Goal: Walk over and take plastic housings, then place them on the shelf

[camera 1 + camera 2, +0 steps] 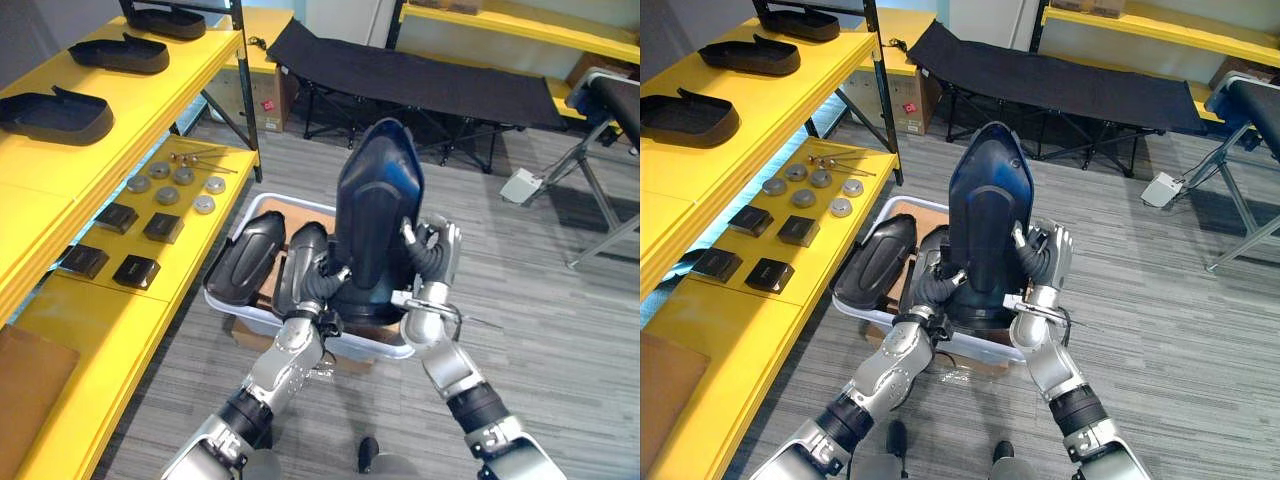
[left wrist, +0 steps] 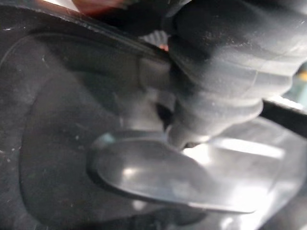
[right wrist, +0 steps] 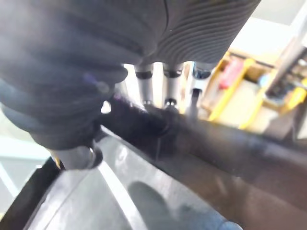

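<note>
1. Plastic housings (image 1: pixel 58 115), three dark shallow shells, lie in a row on the top level of a long yellow shelf (image 1: pixel 170 90) along the robot's left.
2. Black folding cot (image 1: pixel 420 80) stands on the grey floor (image 1: pixel 560 330), well beyond the hands.
3. White bin (image 1: pixel 375 347) sits on a cardboard box on the floor directly ahead, just beside the shelf's lower level.
4. Held housing (image 1: pixel 375 215), a tall glossy shell of dark blue and black, stands upright above the bin with its narrow end up, between the two hands.
5. Binned housings (image 1: pixel 245 262), two dark rounded shells, lean side by side in the bin, to the left of the held one.
6. Right hand (image 1: pixel 432 252) clasps the held housing's right edge, fingers (image 3: pixel 168 91) hooked over the rim and thumb on the near face.
7. Left hand (image 1: pixel 322 285) presses against the held housing's lower left; how it grips cannot be told.
8. Black square pieces (image 1: pixel 163 227) and round metal discs (image 1: pixel 185 175) lie on the shelf's lower level.
</note>
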Controlling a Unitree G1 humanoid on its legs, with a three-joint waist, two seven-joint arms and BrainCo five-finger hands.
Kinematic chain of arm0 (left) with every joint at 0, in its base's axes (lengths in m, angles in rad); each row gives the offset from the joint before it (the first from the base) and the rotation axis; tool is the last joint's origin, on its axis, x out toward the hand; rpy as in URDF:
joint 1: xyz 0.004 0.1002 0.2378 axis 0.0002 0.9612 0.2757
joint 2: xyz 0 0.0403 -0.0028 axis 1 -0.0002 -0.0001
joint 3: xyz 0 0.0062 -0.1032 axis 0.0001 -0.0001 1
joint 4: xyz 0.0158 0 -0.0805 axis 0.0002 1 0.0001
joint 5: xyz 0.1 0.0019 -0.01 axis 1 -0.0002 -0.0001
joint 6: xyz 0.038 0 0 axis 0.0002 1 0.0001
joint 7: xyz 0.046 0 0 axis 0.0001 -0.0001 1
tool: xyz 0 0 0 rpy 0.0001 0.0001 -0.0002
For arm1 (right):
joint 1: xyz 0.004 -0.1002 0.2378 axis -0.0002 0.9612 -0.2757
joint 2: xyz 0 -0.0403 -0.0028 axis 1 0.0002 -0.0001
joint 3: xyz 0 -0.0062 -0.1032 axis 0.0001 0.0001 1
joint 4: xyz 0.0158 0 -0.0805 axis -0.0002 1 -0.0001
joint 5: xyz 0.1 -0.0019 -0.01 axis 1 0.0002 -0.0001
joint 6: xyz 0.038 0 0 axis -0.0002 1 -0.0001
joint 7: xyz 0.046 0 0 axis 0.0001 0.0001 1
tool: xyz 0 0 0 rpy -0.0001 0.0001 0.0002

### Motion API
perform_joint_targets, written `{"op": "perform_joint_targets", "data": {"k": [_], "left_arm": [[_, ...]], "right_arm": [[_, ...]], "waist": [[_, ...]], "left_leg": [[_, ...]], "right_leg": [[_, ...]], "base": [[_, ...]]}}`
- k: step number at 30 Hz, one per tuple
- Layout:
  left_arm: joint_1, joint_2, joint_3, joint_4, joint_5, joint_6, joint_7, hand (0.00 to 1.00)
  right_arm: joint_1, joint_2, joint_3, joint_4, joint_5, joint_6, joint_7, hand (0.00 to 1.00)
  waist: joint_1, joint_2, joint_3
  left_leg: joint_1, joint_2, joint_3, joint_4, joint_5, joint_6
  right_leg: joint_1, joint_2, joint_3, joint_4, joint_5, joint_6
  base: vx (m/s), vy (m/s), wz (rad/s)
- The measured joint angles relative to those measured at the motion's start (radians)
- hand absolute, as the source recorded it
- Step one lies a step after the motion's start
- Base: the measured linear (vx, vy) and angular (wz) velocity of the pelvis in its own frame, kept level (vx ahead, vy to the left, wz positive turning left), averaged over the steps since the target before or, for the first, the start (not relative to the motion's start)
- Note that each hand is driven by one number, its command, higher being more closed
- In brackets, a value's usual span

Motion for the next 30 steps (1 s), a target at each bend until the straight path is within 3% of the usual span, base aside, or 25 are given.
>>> {"op": "perform_joint_targets", "data": {"k": [2, 7, 11, 13, 17, 21, 25, 30], "left_arm": [[0.032, -0.016, 0.103, -0.038, 0.049, -0.016, 0.024, 1.00], [0.138, 0.027, 0.211, -0.071, 0.161, -0.052, 0.084, 1.00], [0.229, 0.024, 0.239, -0.137, 0.189, -0.129, 0.083, 1.00], [0.263, 0.024, 0.240, -0.191, 0.191, -0.184, 0.071, 1.00], [0.304, 0.022, 0.248, -0.241, 0.193, -0.238, 0.030, 1.00], [0.374, -0.010, 0.244, -0.254, 0.187, -0.262, -0.008, 1.00], [0.411, -0.013, 0.245, -0.263, 0.183, -0.283, -0.035, 1.00], [0.428, -0.009, 0.283, -0.363, 0.229, -0.281, 0.010, 1.00]], "right_arm": [[0.053, -0.007, -0.066, -0.129, 0.057, -0.028, 0.057, 0.00], [0.160, -0.066, -0.308, -0.259, 0.268, -0.057, 0.158, 0.00], [0.284, -0.065, -0.432, -0.294, 0.362, -0.063, 0.198, 0.00], [0.346, -0.030, -0.475, -0.293, 0.419, -0.064, 0.212, 0.00], [0.461, 0.054, -0.505, -0.219, 0.480, -0.080, 0.250, 0.00], [0.550, 0.120, -0.491, -0.023, 0.591, -0.084, 0.365, 0.00], [0.549, 0.128, -0.460, 0.049, 0.586, -0.101, 0.448, 0.00], [0.446, 0.110, -0.456, 0.076, 0.625, -0.168, 0.515, 0.00]], "waist": [[-0.008, 0.001, -0.005], [-0.023, 0.008, -0.039], [-0.031, 0.013, -0.048], [-0.052, 0.019, -0.054], [-0.076, 0.034, -0.074], [-0.077, 0.057, -0.089], [-0.068, 0.067, -0.093], [-0.044, 0.062, -0.089]], "left_leg": [[0.008, 0.000, 0.003, 0.000, -0.002, -0.001], [0.020, -0.001, 0.028, -0.001, -0.016, 0.000], [0.020, 0.001, 0.044, -0.001, -0.020, -0.003], [0.020, 0.000, 0.049, -0.001, -0.021, -0.001], [0.019, 0.001, 0.053, -0.001, -0.024, -0.001], [0.019, 0.002, 0.076, -0.005, -0.038, -0.010], [0.018, 0.002, 0.074, -0.001, -0.041, -0.010], [-0.042, -0.005, -0.006, 0.072, -0.060, -0.003]], "right_leg": [[0.004, 0.000, 0.003, 0.001, -0.001, 0.000], [0.000, -0.002, 0.024, 0.001, -0.002, 0.000], [-0.013, 0.001, 0.042, -0.002, -0.005, -0.003], [-0.015, -0.001, 0.048, -0.004, -0.007, -0.007], [-0.020, 0.001, 0.054, -0.006, -0.008, -0.007], [-0.032, 0.001, 0.075, -0.008, -0.010, -0.004], [-0.030, 0.001, 0.071, -0.002, -0.011, -0.005], [-0.013, -0.008, 0.007, 0.006, -0.009, 0.000]], "base": [[-0.01, 0.007, -0.06], [-0.02, 0.015, -0.14], [-0.01, 0.005, -0.12], [0.00, 0.005, -0.09], [0.01, 0.001, -0.07], [0.01, 0.006, -0.13], [0.01, 0.001, 0.01], [0.01, -0.002, 0.41]]}}
